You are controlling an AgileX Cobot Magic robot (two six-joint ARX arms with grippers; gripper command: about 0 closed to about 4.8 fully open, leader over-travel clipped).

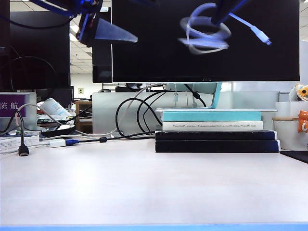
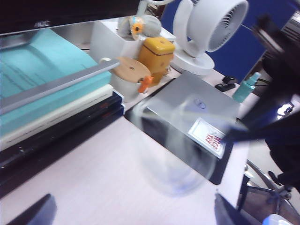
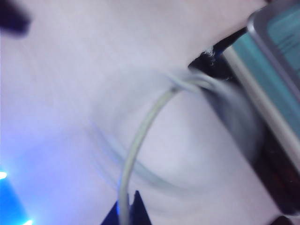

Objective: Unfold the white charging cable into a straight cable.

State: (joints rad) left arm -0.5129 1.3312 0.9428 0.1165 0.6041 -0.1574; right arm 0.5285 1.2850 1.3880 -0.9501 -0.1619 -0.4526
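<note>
The white charging cable (image 1: 206, 32) hangs coiled and blurred high above the bench (image 1: 144, 187), in front of the dark monitor (image 1: 202, 43), one plug (image 1: 261, 35) trailing toward the right; below stands a stack of books (image 1: 216, 132), then a silver laptop (image 2: 197, 108); the right tool (image 3: 126, 211) is closed on the cord, pinching it between its tips; the left tool (image 1: 103, 30), up at left, stands wide open and holds nothing.
</note>
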